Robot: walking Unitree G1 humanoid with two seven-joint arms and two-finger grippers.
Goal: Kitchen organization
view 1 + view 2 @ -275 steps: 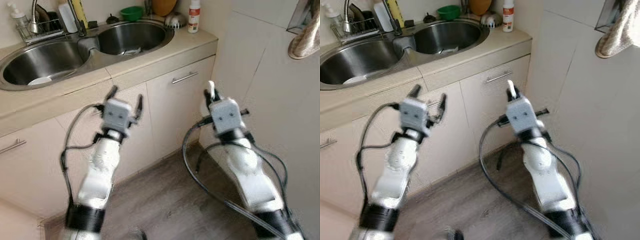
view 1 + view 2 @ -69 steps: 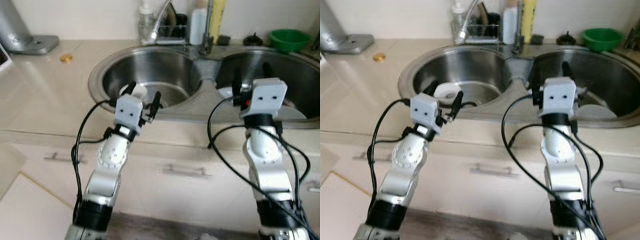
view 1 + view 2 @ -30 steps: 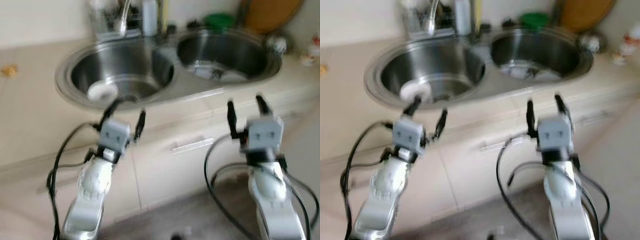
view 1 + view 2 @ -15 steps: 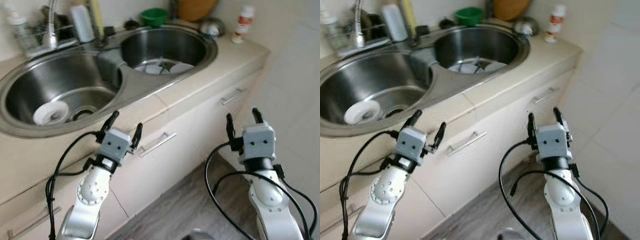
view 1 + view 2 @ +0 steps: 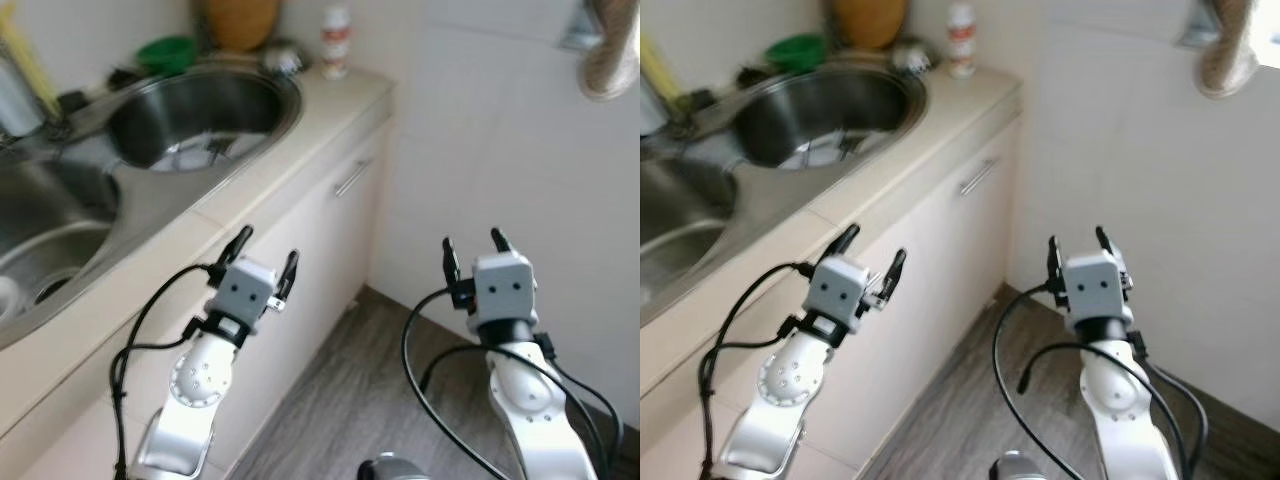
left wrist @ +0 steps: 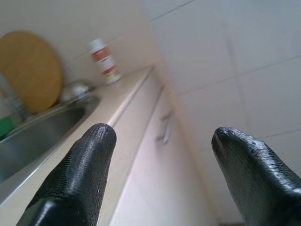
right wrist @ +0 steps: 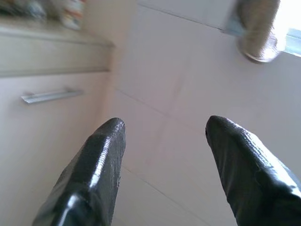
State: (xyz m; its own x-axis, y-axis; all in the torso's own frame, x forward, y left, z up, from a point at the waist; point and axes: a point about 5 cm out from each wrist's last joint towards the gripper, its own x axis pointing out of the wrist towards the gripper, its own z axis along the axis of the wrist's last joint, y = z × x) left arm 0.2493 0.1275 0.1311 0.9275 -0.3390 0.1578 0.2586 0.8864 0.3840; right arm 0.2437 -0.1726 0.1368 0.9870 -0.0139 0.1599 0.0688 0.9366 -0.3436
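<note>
Far left, a steel double sink (image 5: 120,195) is set in the beige counter (image 5: 300,140); the near basin is cut off by the frame edge, and the far basin (image 5: 195,115) has a few whitish dishes (image 5: 190,155) lying in the bottom, too blurry to tell exactly what. Behind the sink, along the far wall: green bowl (image 5: 167,52), a round wooden board (image 5: 238,18) leaning upright, a small shiny metal thing (image 5: 281,60) I can't identify, then a white bottle w/ red label (image 5: 335,42) standing near the counter's far right corner. Below the counter, a cream cabinet door w/ a metal bar handle (image 5: 353,176). Left gripper (image 5: 265,255) is held up in front of the cabinet, just below counter edge, fingers spread apart, nothing in them; the wrist view looks along the counter toward the bottle and board, both pads (image 6: 89,165) well apart. To its right, the right gripper (image 5: 470,250) hangs over the wood-look floor (image 5: 350,380) facing the tiled wall (image 5: 480,130), fingers also released & empty, not touching anything. Black cables loop off both silver arms. Far right, up high, a beige towel (image 5: 608,50) hangs from a wall fitting.
</note>
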